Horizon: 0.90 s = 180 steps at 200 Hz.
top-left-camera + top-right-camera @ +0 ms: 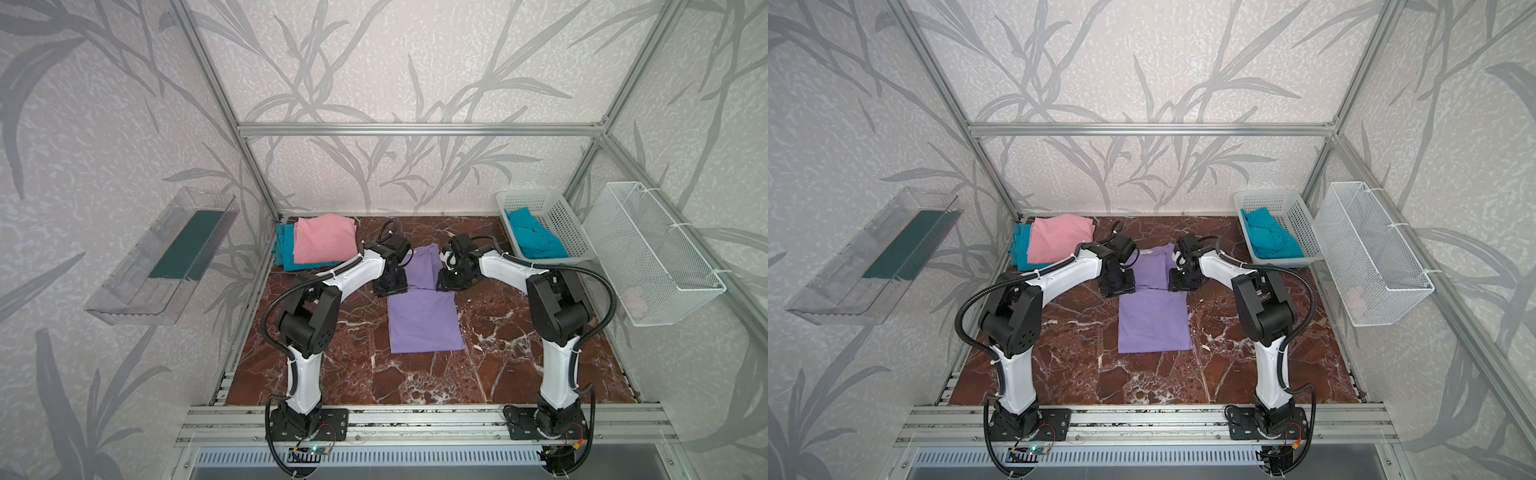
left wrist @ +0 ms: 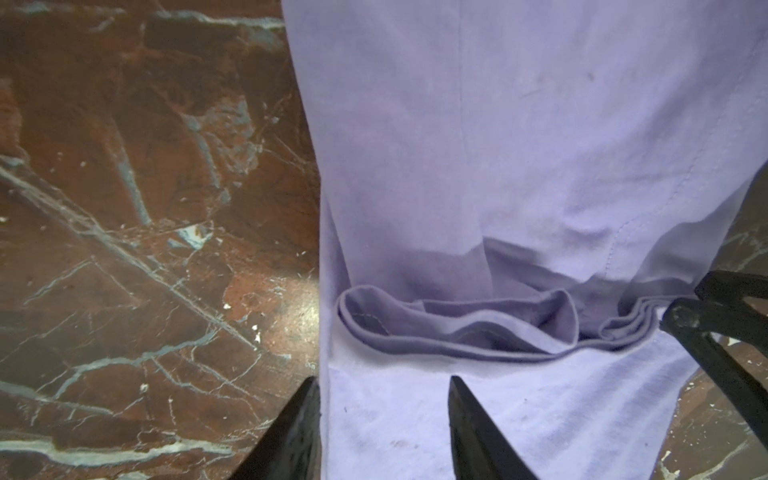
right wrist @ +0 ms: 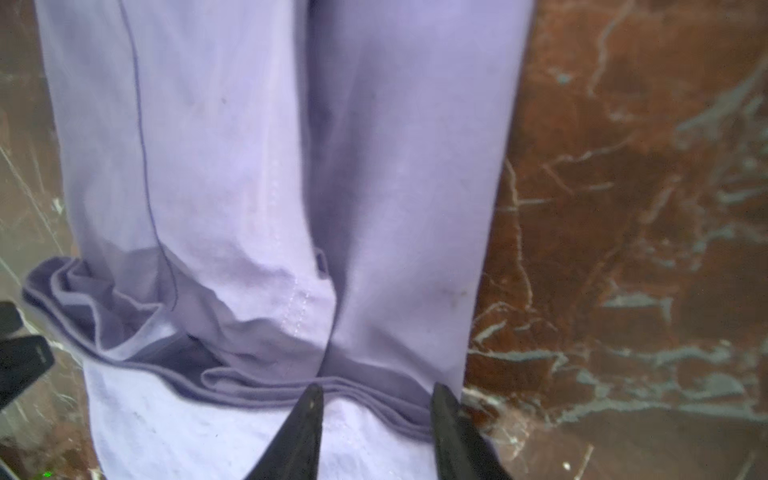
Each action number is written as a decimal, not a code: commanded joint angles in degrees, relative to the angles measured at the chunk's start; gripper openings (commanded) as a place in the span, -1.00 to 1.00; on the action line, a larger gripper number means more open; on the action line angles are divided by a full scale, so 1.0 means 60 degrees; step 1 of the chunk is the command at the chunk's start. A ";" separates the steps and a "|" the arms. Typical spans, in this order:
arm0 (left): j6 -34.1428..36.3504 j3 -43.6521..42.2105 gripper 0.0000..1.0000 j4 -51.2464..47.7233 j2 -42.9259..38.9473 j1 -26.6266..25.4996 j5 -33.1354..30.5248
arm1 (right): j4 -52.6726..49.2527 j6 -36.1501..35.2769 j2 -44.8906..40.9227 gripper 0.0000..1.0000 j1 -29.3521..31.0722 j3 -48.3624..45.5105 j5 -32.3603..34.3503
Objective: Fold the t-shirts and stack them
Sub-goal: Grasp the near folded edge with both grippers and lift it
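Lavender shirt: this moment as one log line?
lavender t-shirt: partly folded | left end effector: open at fold | right end effector: open at fold | pink t-shirt: stacked

Marble table (image 1: 519,353) bears lavender tee (image 1: 424,324), teal tee (image 1: 284,249), white basket (image 1: 552,208)

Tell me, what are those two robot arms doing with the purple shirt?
They are folding t-shirts. The left fingers and right fingers hover open over a bunched crease across the lavender t-shirt, mid-table, gripping nothing. At the back left, a folded pink t-shirt lies on a teal t-shirt. More teal shirts sit crumpled in the white basket, not yet folded.
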 commanded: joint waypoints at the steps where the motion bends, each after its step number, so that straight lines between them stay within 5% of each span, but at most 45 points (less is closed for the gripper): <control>1: 0.0125 0.0209 0.03 -0.0121 0.0090 0.0053 0.0113 | -0.0421 -0.0306 0.0176 -0.63 0.0258 0.0184 0.0306; 19: 0.0124 0.0122 0.03 -0.0076 0.0044 0.0074 0.0144 | -0.0378 -0.0254 0.0194 -0.90 0.0319 0.0167 0.0251; 41: 0.0137 0.0020 0.03 -0.0060 -0.0063 0.0133 0.0134 | -0.0110 -0.0118 -0.0099 -1.00 0.0326 0.0057 0.0084; 114: 0.0058 -0.0487 0.03 0.0071 -0.0536 0.0265 0.0057 | 0.1236 0.0280 -0.1298 -1.00 0.0323 -0.0235 -0.0830; 180: -0.0065 -0.0594 0.03 0.0001 -0.0776 0.0280 -0.0045 | 0.1219 0.0311 0.0170 -0.97 0.0117 0.0180 -0.0807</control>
